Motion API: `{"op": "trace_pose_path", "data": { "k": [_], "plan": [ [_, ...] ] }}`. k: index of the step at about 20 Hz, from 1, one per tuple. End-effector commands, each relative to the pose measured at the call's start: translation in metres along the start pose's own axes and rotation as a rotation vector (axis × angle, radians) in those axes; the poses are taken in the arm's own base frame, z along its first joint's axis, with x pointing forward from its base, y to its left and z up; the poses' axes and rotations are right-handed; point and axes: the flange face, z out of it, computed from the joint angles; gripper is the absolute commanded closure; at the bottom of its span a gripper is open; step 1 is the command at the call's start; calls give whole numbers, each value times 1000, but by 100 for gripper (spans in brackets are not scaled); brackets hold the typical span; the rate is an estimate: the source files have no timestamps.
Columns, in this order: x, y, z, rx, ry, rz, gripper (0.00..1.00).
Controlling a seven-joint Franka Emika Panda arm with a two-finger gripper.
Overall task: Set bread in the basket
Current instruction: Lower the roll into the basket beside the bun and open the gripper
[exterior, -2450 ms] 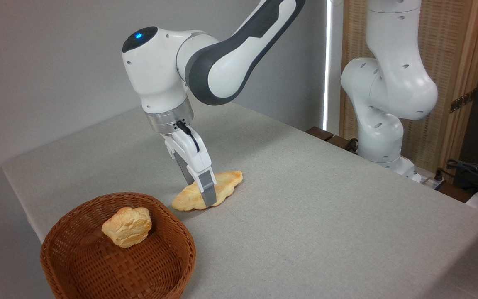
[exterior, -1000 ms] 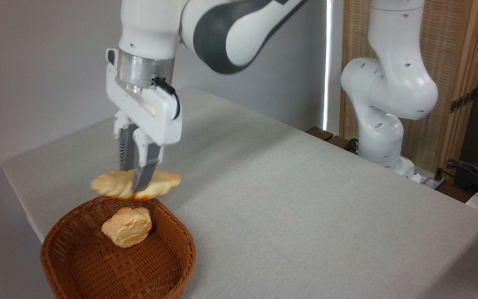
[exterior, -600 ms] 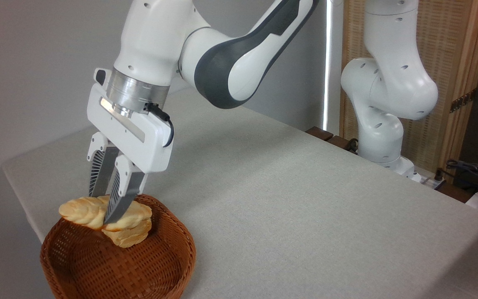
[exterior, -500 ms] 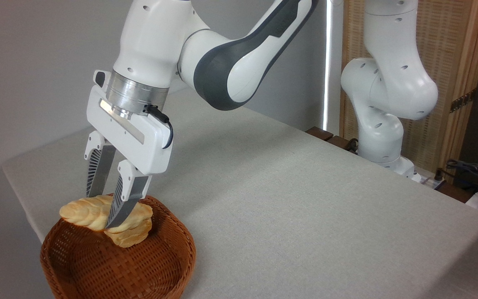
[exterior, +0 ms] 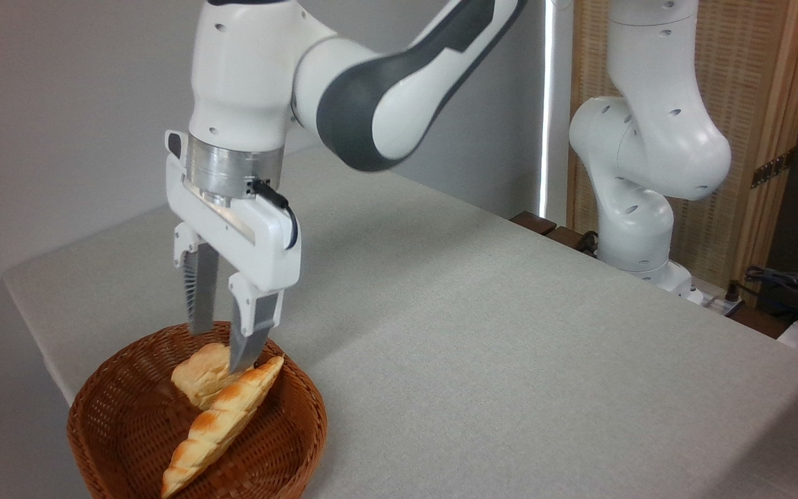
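Observation:
The bread (exterior: 219,423), a long golden braided loaf, lies tilted inside the basket (exterior: 129,443), one end leaning on a small chunky bread piece (exterior: 199,374) and the other low near the front rim. My gripper (exterior: 220,350) hangs just above the basket's far side. It is open with nothing between its fingers. One fingertip (exterior: 242,357) stands close over the loaf's upper end.
The basket sits at the front left corner of the grey table (exterior: 475,333), close to the table's left and front edges. The arm's white base (exterior: 638,208) stands at the back right, with cables (exterior: 787,284) beyond it.
The gripper opened and let go of the bread, which dropped and tilted into the basket against the small piece. The gripper has risen slightly and shifted right.

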Motion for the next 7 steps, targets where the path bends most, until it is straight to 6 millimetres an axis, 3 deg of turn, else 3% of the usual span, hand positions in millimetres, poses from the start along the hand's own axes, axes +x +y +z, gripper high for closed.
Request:
{"op": "trace_pose_path", "data": {
  "k": [1,4,7],
  "plan": [
    [10,-1,-53,-72,-81,-85,0],
    [5,4,-70,-112,-171,-86,0],
    [4,3,-65,-111,-193,-71,0]
  ]
}}
